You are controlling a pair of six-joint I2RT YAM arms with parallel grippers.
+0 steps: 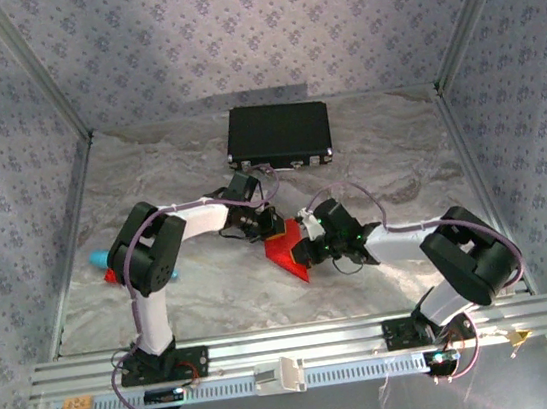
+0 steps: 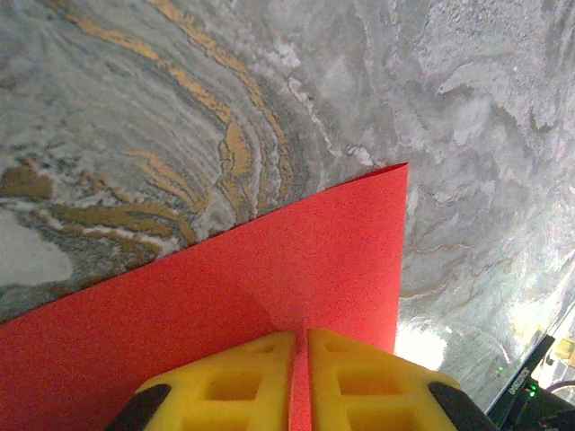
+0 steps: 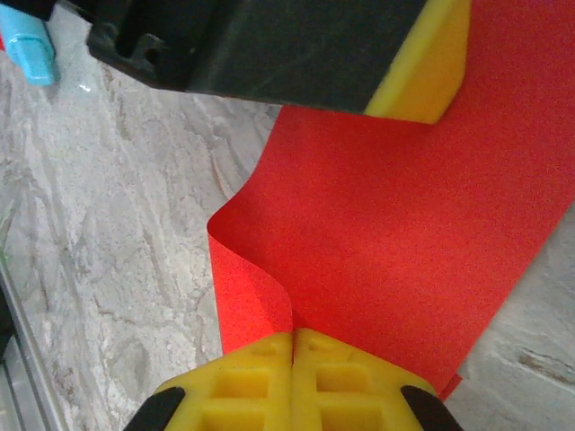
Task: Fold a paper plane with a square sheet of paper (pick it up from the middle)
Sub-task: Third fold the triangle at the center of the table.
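**Figure.** Two arms at the red paper (image 1: 286, 253), seen from above and from both wrists. In the overhead view the paper sits just below the middle of the frame, between the arms. The black case (image 1: 278, 133) lies well apart at upper centre, and a small turquoise object (image 1: 96, 257) lies at the left of the marbled table (image 1: 195, 295).

**(a) Left wrist view.** The left gripper (image 2: 299, 368), at bottom centre, is nearly closed over the paper. A thin red strip of the flat sheet beneath shows between its yellow pads, and the sheet fans out from there to a sharp corner at the upper right.

**(b) Right wrist view.** The right gripper (image 3: 293, 359), at bottom centre, has its pads pressed together with no gap. The paper curls in a soft roll straight into them, so I read this as a pinch on the sheet, though the layer between the pads is too thin for me to make out. The left gripper crosses the top of this frame, over the same sheet.

**Handling note.** I judge the paper very light and limp. It curls between the two grippers and should crease wherever it is bent sharply. It may slip from the pads if tugged, or tear if the arms pull apart. I would take a shallow bite near the middle of an edge and keep the two holds close, so the span between them neither sags nor twists.
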